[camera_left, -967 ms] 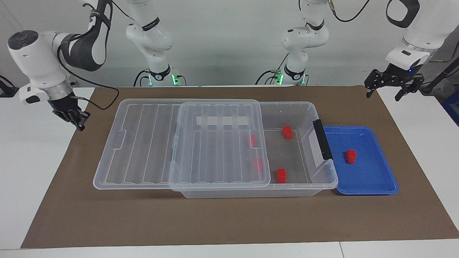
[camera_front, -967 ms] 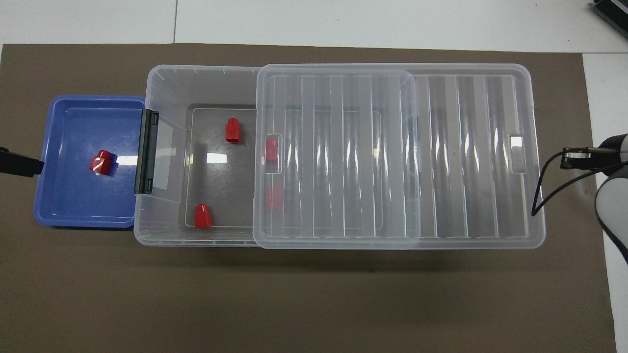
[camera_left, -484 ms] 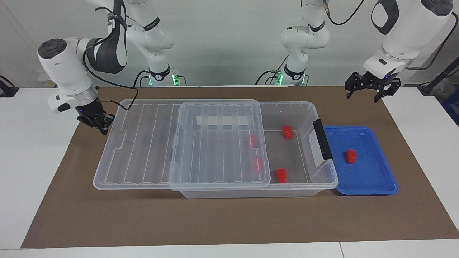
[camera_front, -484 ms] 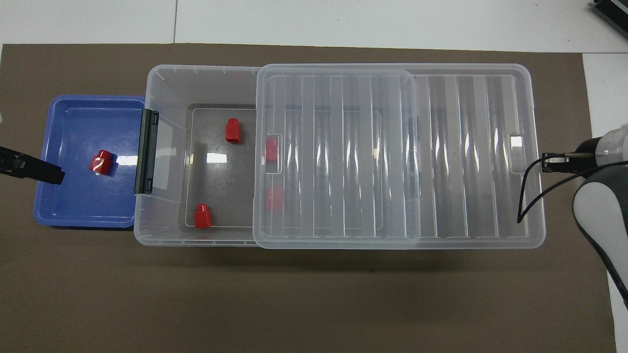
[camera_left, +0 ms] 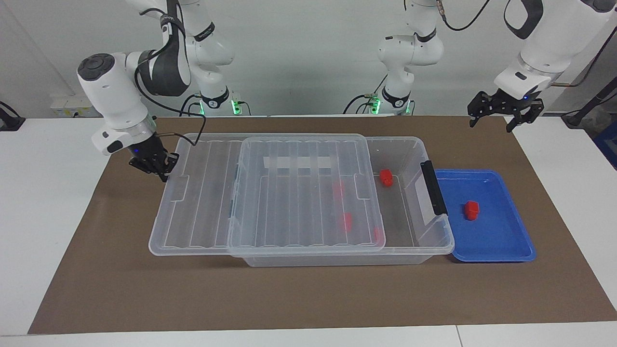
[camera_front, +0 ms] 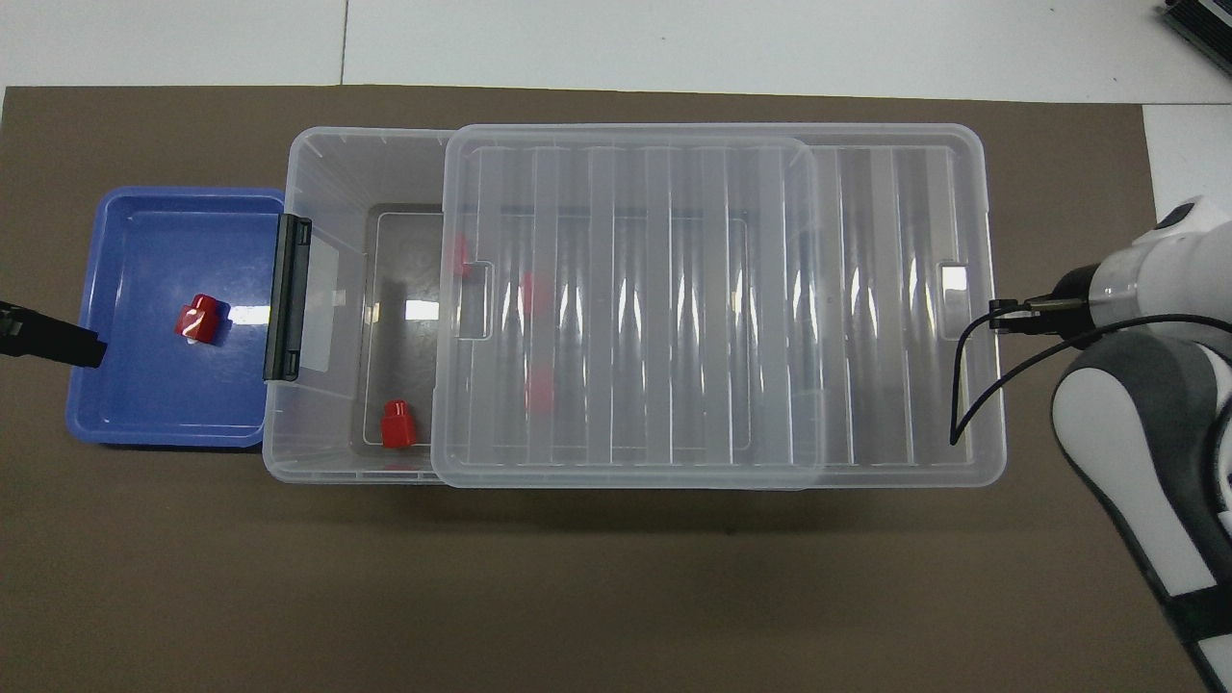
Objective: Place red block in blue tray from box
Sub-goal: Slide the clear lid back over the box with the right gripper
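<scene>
Red block [camera_left: 472, 210] sits in the blue tray [camera_left: 501, 250], near its middle. Facing view: tray lies beside the box [camera_left: 419, 144] at the left arm's end of the table, its edge tucked by the box's latch [camera_left: 433, 187]. Lid [camera_left: 270, 193] lies partly over the box, overhanging toward the right arm's end; only a strip at the tray end is uncovered. One more block [camera_left: 385, 177] is plain in that strip, on the side nearer the robots; three others [camera_left: 345, 221] show only as red blurs under the lid. Right gripper [camera_left: 155, 166] is low at the lid's overhanging end, touching or just beside its edge; jaws cannot tell. Left gripper [camera_left: 500, 109] hangs over the tray's outer edge, jaws spread, empty, waiting.

Overhead view: block [camera_front: 196, 319] in tray [camera_front: 164, 428], same spot. Lid [camera_front: 712, 298] covers most of box [camera_front: 318, 164]. One block [camera_front: 397, 424] is clear at the open end, another half under the lid edge by its notch. Right gripper [camera_front: 1011, 315] is at the lid's end notch; left gripper [camera_front: 58, 339] tip is at the tray's outer rim.

Risks, judged: if the lid goes on toward the tray end, the remaining blocks get shut in and are unreachable. An off-centre push at one end could skew the lid, jam it on the rim, or shove the box into the tray and jolt the placed block. The gripper may slip off the thin lid edge.
</scene>
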